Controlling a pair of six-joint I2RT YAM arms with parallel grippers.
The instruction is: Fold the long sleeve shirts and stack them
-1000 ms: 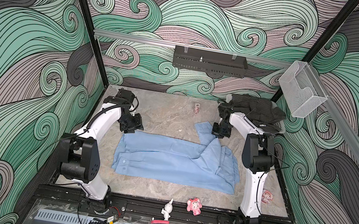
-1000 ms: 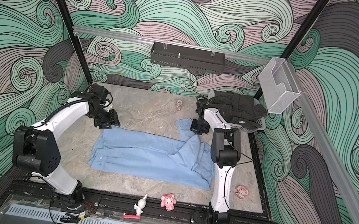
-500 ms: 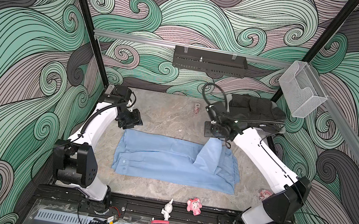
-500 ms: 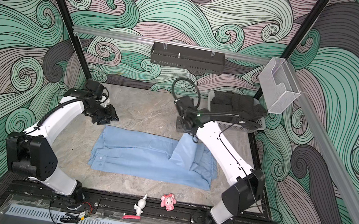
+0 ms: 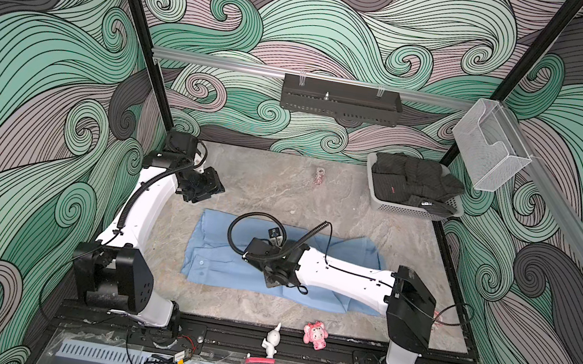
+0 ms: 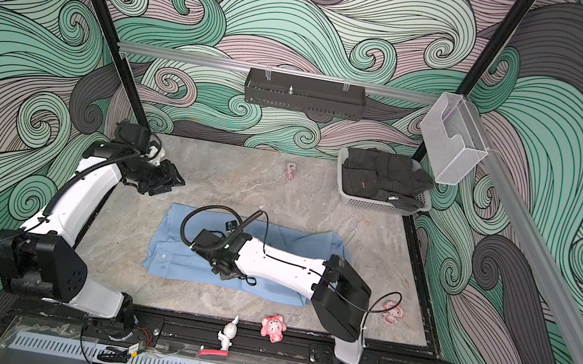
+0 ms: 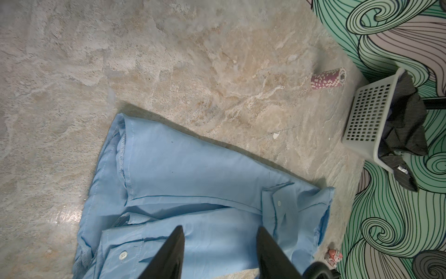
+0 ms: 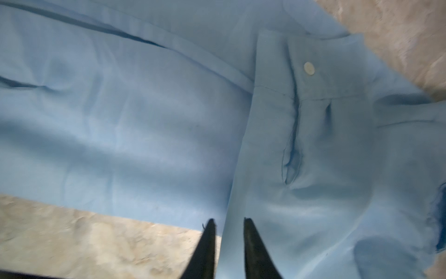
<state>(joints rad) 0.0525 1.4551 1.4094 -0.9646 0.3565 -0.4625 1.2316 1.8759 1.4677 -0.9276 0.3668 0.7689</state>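
One light-blue long sleeve shirt [image 5: 208,253] lies folded into a flat strip on the tabletop [image 5: 272,192], lower centre of the frame in both top views; left hand [image 7: 219,228] hovers off its upper-left corner, jaws well apart, empty; right hand [image 8: 228,221] sits low over the shirt's middle, jaws narrowly parted, clamping nothing.

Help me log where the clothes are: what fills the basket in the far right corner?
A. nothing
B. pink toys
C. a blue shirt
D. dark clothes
D: the basket is piled with dark clothes, while the blue shirt lies flat on the table.
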